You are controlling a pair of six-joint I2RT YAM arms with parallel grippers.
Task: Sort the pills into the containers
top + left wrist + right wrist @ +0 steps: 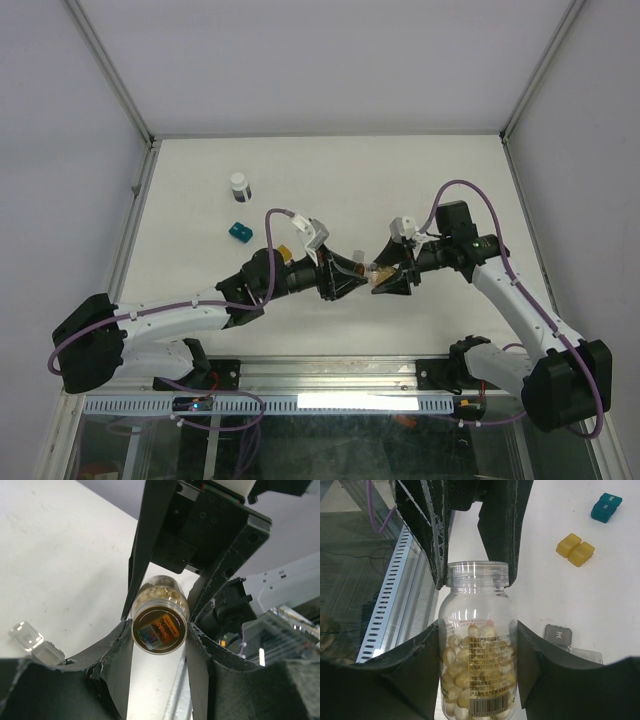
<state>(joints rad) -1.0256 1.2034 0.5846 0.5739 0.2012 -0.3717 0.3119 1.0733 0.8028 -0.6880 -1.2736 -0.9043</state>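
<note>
A clear pill bottle (476,665), capped and half full of yellow pills, is held above the table between both grippers (374,271). My right gripper (477,630) is shut on its body. My left gripper (159,630) closes on the neck, its fingertips touching the rim on both sides. The amber-yellow container (575,549) and teal container (606,507) lie closed on the table beyond the bottle. The gray container (559,634) lies close under it with a clear lid part beside it. In the top view the teal container (239,231) and amber container (285,251) sit left of the grippers.
A small dark bottle with a white cap (239,185) stands at the back left. A clear plastic piece (30,639) lies on the table left of my left fingers. The table's metal front rail (330,372) runs just below the grippers.
</note>
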